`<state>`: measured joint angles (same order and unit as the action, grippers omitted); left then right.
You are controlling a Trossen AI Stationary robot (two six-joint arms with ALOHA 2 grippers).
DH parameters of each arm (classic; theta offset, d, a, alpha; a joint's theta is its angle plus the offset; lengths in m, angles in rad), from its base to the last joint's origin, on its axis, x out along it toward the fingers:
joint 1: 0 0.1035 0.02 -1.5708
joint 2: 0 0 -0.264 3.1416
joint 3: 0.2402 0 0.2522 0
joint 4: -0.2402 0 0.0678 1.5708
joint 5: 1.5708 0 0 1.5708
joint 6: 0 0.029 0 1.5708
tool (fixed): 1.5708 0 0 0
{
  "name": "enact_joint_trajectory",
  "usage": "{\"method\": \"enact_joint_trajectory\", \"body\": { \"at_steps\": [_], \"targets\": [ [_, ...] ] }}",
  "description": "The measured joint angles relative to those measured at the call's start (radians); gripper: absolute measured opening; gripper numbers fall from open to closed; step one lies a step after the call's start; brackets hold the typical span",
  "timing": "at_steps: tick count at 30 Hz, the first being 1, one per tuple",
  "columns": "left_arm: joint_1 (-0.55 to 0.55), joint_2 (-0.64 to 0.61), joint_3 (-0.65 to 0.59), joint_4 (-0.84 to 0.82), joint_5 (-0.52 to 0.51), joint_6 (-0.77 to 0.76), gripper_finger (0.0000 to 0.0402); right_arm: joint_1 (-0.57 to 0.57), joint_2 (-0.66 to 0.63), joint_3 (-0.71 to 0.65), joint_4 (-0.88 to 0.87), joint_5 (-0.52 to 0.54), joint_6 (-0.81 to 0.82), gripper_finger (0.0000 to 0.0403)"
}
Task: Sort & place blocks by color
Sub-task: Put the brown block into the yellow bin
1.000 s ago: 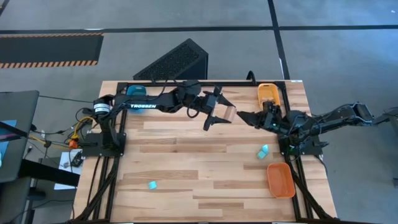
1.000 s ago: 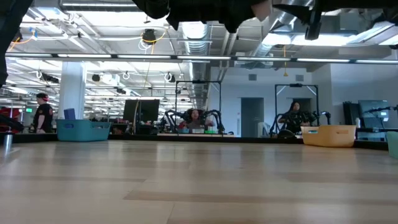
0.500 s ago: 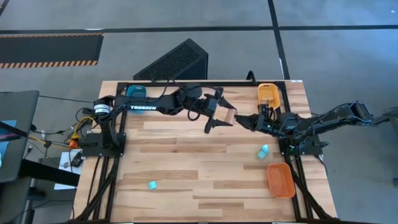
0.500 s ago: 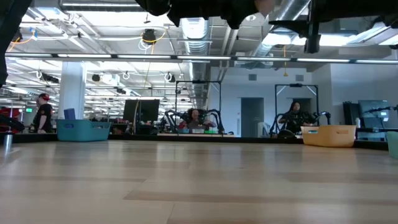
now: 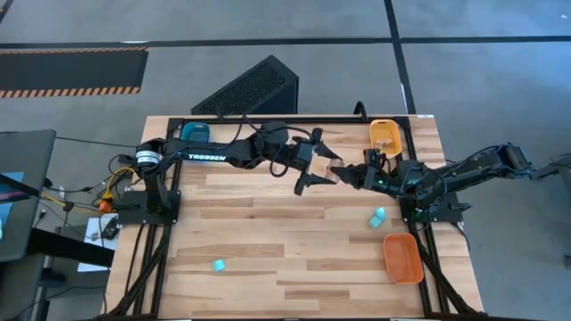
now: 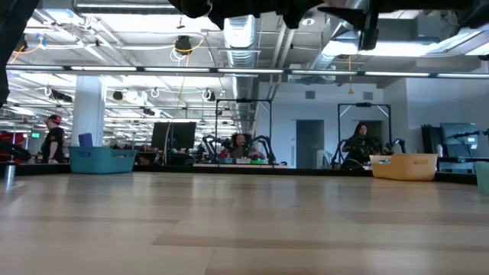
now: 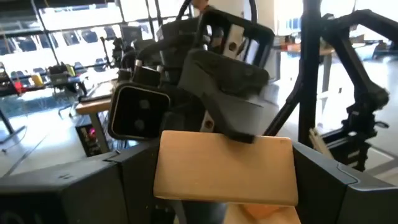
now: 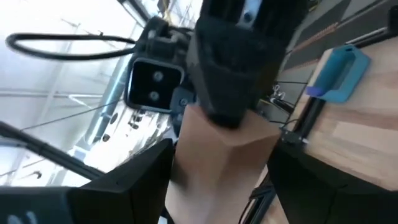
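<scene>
Starting at the left of the wooden table (image 5: pixel 268 232), a blue tray (image 5: pixel 195 131) sits at the far edge beside the left arm's base, and a single light cyan cube (image 5: pixel 218 265) lies alone on the boards toward the near edge. The left arm stretches along the far part of the table to its middle, where the left gripper (image 5: pixel 319 166) hangs above the surface with its jaws clamped on a pale tan wooden block (image 5: pixel 328 166). In the left wrist view that tan block (image 7: pixel 225 168) fills the space between the two dark fingers (image 7: pixel 339 180), held flat and wide.

Just right of it, the right gripper (image 5: pixel 352 173) meets the same block from the opposite side. Its jaws stand wide apart around the wood, as the right wrist view shows with the tan block (image 8: pixel 217 162) between its fingers (image 8: pixel 118 193); whether they press on it I cannot tell.

Farther right, a yellow-orange tray (image 5: pixel 385 135) stands at the far edge. Two light cyan cubes (image 5: pixel 377 217) lie touching each other near the right arm's base, and an orange tray (image 5: pixel 402 257) sits toward the near right corner.
</scene>
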<state>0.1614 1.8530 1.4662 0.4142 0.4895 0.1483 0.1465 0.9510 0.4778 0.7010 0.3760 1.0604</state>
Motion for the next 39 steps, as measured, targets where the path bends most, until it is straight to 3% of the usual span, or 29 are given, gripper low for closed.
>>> {"method": "enact_joint_trajectory", "body": {
  "at_steps": [4,10,13,19,22,24,29,35,39],
  "targets": [
    [0.007,0.0,0.0,0.035,0.003,-0.02,0.0261,0.004,0.019,0.039,-0.002,-0.009,-0.045,0.0273],
    [0.009,-0.002,0.0,0.051,0.002,0.001,0.0262,0.004,0.015,0.049,-0.008,-0.005,-0.017,0.018],
    [0.009,-0.002,0.0,0.055,-0.007,0.009,0.0271,0.003,0.014,0.049,-0.01,-0.002,-0.015,0.0173],
    [0.008,-0.002,0.0,0.02,-0.091,-0.053,0.0319,-0.028,0.016,0.05,-0.079,0.062,-0.075,0.0166],
    [0.014,-0.002,0.0,-0.037,-0.202,-0.061,0.0343,-0.07,0.014,0.05,-0.182,0.148,-0.086,0.0149],
    [0.023,-0.002,0.0,-0.097,-0.287,-0.079,0.0354,-0.112,0.018,0.049,-0.285,0.206,-0.083,0.0126],
    [0.047,-0.002,0.002,-0.309,-0.465,-0.176,0.0363,-0.242,0.017,0.049,-0.564,0.306,0.033,0.0126],
    [0.084,-0.002,0.001,-0.496,-0.489,-0.27,0.0361,-0.528,0.029,0.048,-0.882,0.346,0.082,0.0126],
    [0.098,-0.002,0.001,-0.545,-0.498,-0.206,0.0361,-0.738,0.045,0.048,-1.044,0.258,0.086,0.0126]
  ]
}}
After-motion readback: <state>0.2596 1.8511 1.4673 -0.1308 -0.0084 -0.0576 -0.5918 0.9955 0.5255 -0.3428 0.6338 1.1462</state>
